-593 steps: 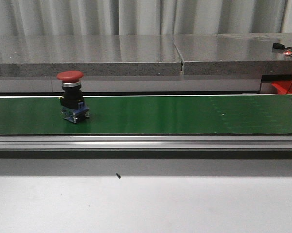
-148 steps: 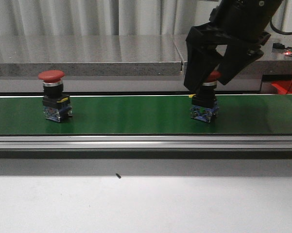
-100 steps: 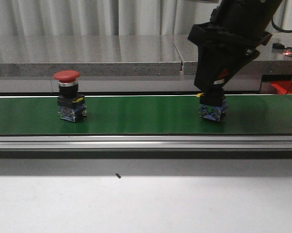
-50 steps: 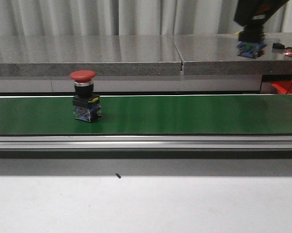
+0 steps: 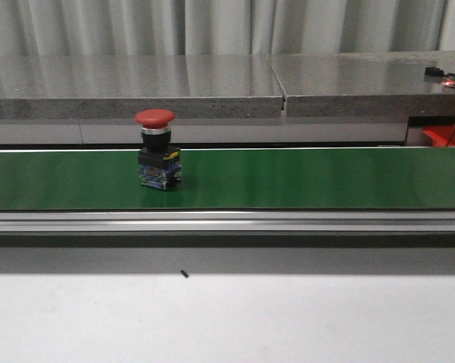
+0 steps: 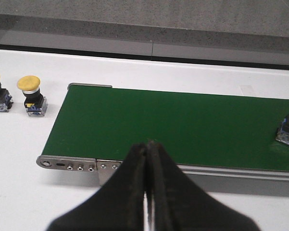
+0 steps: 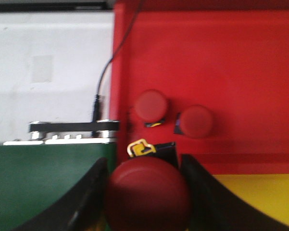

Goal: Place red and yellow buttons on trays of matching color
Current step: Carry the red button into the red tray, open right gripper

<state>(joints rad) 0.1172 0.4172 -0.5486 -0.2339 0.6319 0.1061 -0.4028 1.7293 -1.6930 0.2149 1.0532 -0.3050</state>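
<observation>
The right claw (image 7: pixel 146 192) grips a red button (image 7: pixel 148 199) over the red tray (image 7: pixel 259 57), where two buttons (image 7: pixel 152 107) sit. Best set it down clear of them. The left claw (image 6: pixel 147 159) is closed and empty.

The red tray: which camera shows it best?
The right wrist view: the red tray fills most of the picture, two red buttons lying in it, while the right hand holds a third. The front view catches only a corner. The left wrist view shows none of it.
</observation>
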